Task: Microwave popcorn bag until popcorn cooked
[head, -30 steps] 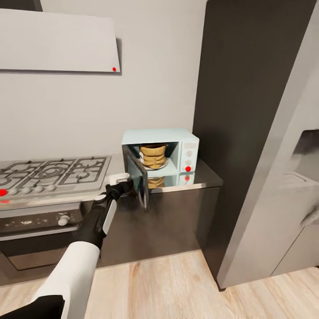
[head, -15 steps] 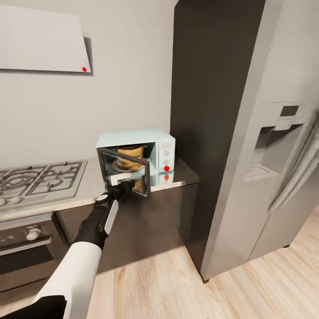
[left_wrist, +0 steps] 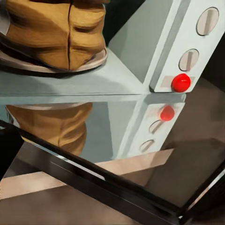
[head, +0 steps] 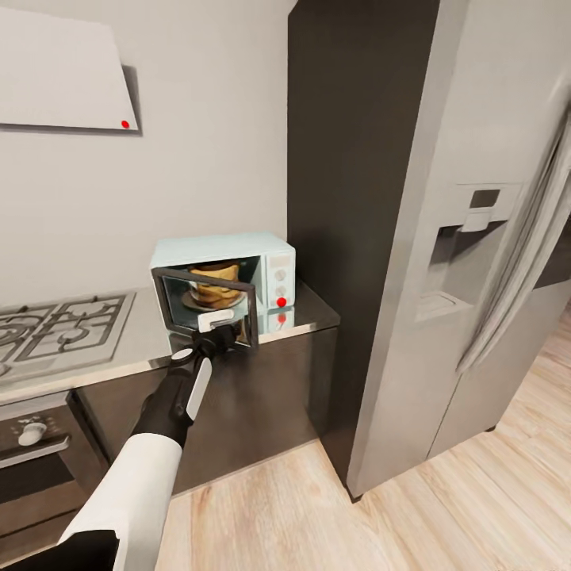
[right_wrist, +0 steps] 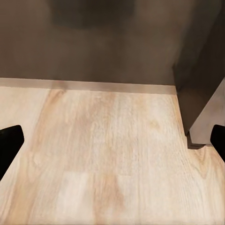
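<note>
Head view: left pincer [head: 214,337] up against the lower frame of the half-shut door [head: 208,305] of the microwave [head: 226,279] on the grey table [head: 313,313], fingers too small to tell whether spread or pressed. Popcorn bag [head: 214,283] inside, upright on the turntable plate [head: 190,301].

Left wrist view: popcorn bag [left_wrist: 61,30] on the plate [left_wrist: 93,58], red button [left_wrist: 181,82] beside.

Right wrist view: right pincer [right_wrist: 112,140] spread wide over the wood floor [right_wrist: 108,159], pinching nothing.

1. The mint-blue microwave [head: 238,274] stands on the grey countertop [head: 313,313], its glass door [head: 208,305] partly ajar.
2. The tan, crumpled popcorn bag [left_wrist: 58,30] sits upright inside on the turntable plate [left_wrist: 91,61].
</note>
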